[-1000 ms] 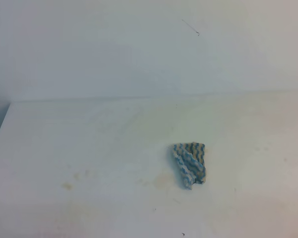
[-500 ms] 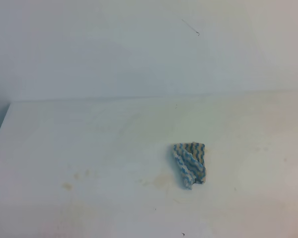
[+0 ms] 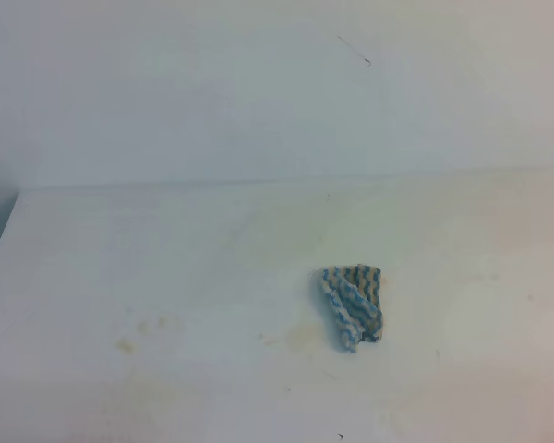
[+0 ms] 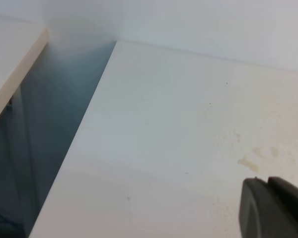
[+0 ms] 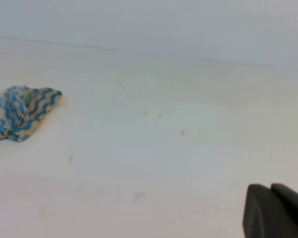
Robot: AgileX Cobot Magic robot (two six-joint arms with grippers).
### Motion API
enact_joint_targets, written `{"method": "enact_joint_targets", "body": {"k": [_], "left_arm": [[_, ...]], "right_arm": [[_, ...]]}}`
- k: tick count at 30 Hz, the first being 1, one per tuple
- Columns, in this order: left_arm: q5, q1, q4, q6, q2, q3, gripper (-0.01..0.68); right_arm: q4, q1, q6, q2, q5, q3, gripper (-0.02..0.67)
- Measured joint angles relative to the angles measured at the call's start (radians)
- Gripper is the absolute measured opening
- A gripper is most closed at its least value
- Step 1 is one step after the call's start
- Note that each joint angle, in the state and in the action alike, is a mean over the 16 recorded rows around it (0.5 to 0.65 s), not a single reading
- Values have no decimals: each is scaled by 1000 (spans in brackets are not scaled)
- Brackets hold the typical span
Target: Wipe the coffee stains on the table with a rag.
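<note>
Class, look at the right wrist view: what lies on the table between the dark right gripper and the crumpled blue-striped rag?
Only bare white table with a few faint tan specks separates the right gripper from the blue-striped rag.

Left gripper (image 4: 274, 207): I see only a dark corner cut off by the frame's lower right edge, jaws unreadable | Right gripper (image 5: 274, 210): likewise cropped at the lower right | Coffee stains (image 3: 300, 337): I make out faint, blurred smears beside the rag (image 3: 353, 305) and further left | Worktop (image 3: 166, 258): cropped at the bottom and right.
</note>
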Motion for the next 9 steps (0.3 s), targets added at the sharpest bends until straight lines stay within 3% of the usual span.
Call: {"method": "enact_joint_targets", "body": {"k": [9], "left_arm": [[0,0,0,0,0,0,1]], "right_arm": [[0,0,0,0,0,0,-4]]}}
